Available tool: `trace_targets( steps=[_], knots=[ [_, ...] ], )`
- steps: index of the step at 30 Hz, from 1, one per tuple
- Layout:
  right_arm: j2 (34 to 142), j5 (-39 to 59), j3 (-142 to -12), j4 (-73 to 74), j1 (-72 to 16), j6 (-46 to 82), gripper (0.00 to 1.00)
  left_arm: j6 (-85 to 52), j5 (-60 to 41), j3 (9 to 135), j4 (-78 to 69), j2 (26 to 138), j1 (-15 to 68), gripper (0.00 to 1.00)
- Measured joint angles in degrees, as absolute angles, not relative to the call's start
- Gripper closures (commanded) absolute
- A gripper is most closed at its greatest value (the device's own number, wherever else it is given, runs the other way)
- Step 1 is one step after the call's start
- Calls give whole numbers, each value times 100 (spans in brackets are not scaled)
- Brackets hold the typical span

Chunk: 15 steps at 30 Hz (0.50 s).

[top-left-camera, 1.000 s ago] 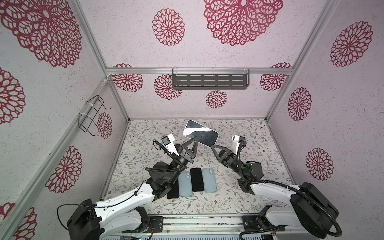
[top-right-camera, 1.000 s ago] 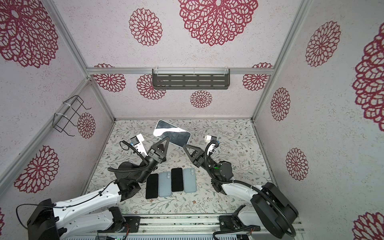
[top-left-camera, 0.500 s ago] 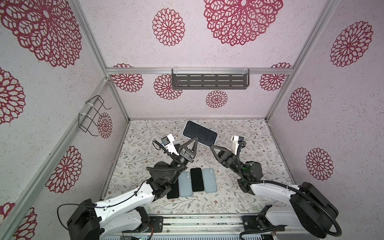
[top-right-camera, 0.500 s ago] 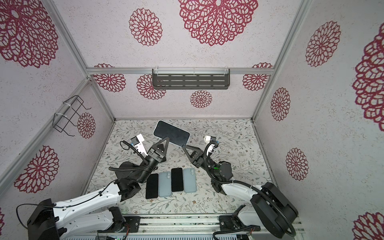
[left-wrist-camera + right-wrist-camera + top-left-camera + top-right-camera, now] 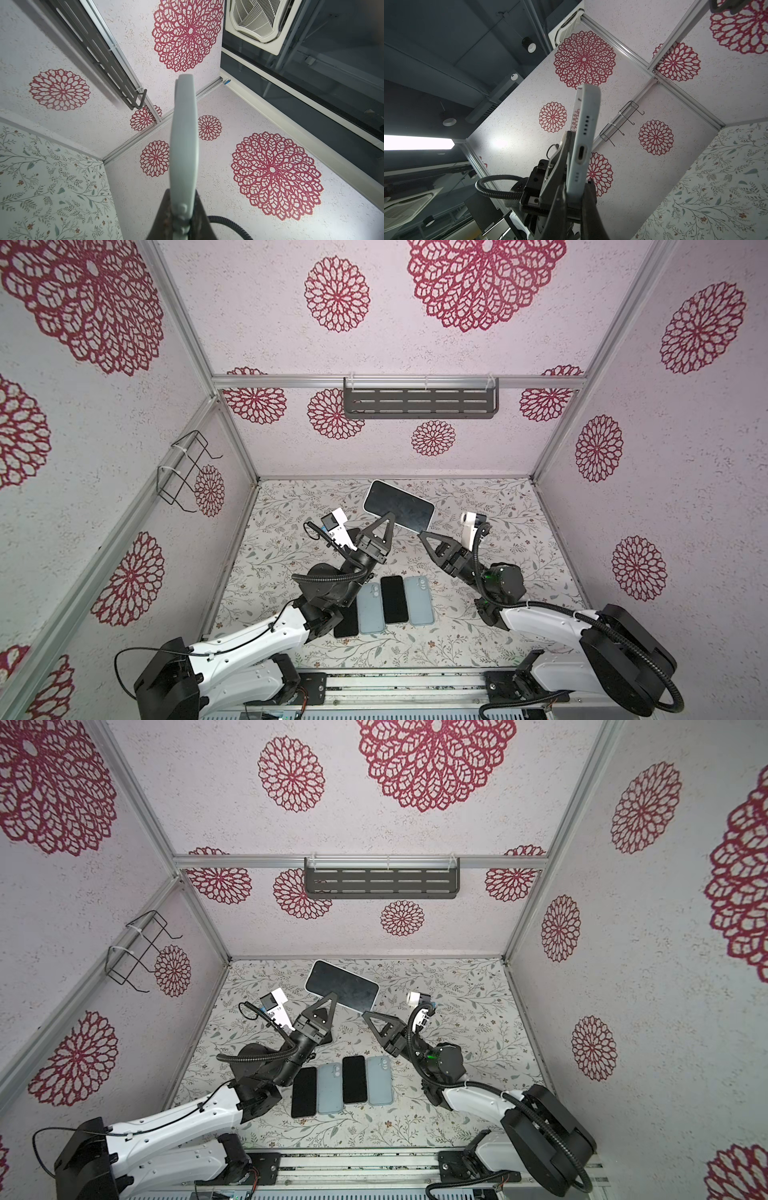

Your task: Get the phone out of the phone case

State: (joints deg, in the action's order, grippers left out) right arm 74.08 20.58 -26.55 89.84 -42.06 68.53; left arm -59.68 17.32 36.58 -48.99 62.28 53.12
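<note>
Phone (image 5: 398,506), dark screen upward, seated in pale phone case (image 5: 184,135), held tilted above the counter (image 5: 498,564). Left claw (image 5: 389,516) clamped narrow on one long edge of the phone. Right claw (image 5: 574,197) clamped narrow on the port-end corner. Below, row of four phone-sized slabs (image 5: 384,605).

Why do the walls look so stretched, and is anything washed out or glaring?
Both top views: a wide lens flares the walls outward; light is even, and the cased phone shows only a dull sheen on its screen. Left wrist view: that phone looms large, close to the lens. Right wrist view: the ceiling light panel is blown out white.
</note>
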Motion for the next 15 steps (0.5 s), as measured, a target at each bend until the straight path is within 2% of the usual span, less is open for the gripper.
trace_targets(
  steps=[5,10,15],
  knots=[
    [7406,2069,-2615,8993,-4206,6840,100,-6031,1752,3680,-4805,6228,5312,100],
    [7354,2191,-2464,8908,-4165,6495,100,-6208,1774,3990,-3942,6169,5312,100],
    [6654,2408,-2550,7540,-4128,5308,100,-6447,1721,4484,-2744,6031,5308,100]
  ],
)
